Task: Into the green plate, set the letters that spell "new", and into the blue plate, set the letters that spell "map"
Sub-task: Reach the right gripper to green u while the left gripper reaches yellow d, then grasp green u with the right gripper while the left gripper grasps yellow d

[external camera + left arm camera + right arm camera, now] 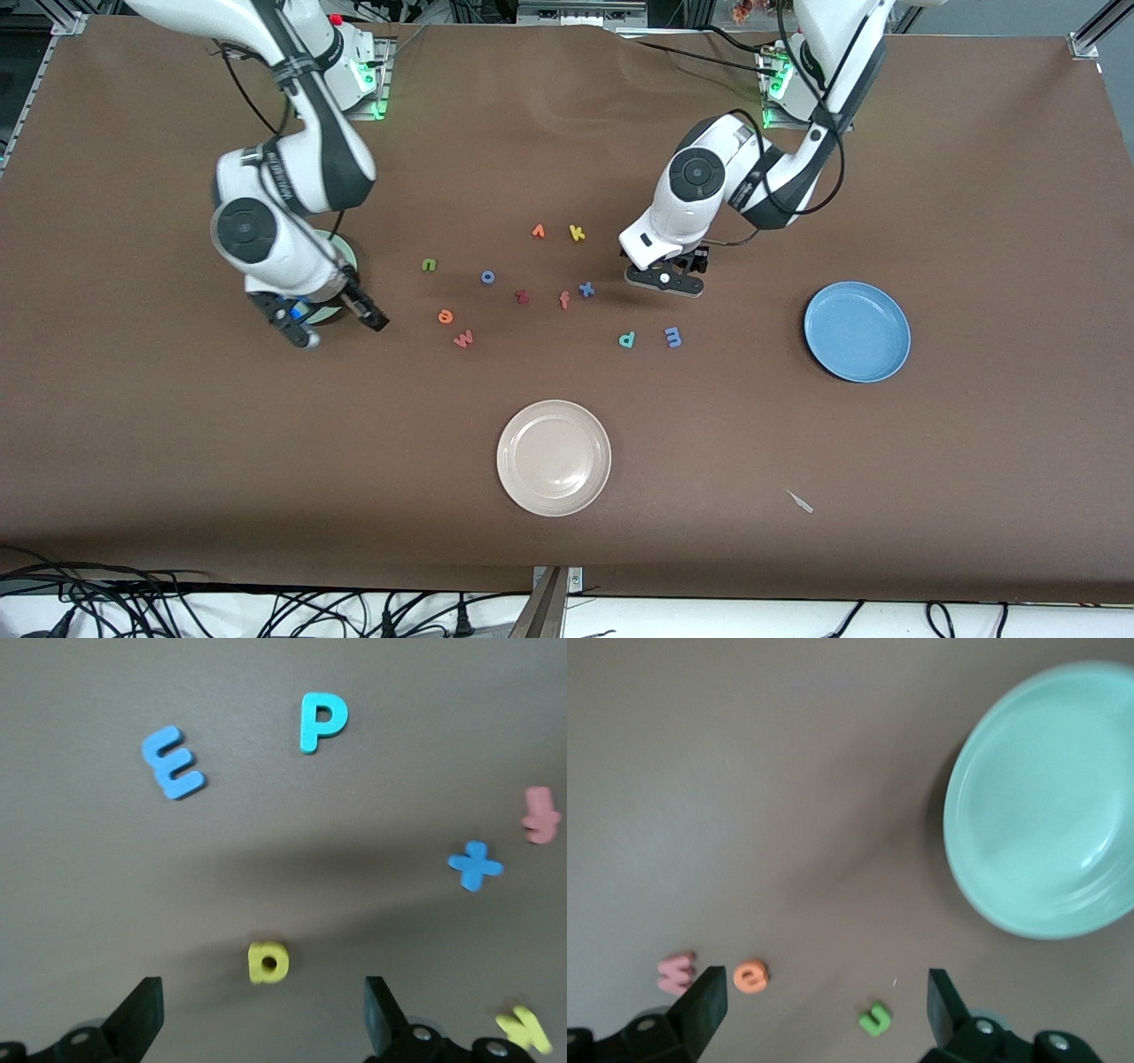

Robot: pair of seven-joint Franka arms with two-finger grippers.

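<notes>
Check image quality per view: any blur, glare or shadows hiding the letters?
Front view: sharp, even light; the green plate is mostly hidden under the right arm. Left wrist view: a soft shadow band around the yellow "a", edge letters blurred. Right wrist view: soft focus, highlights inside the plate; orange "e" still readable.

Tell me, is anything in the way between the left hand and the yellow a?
Nothing visible is. The left hand hangs open over the yellow a, with only bare table around the letter.
</notes>
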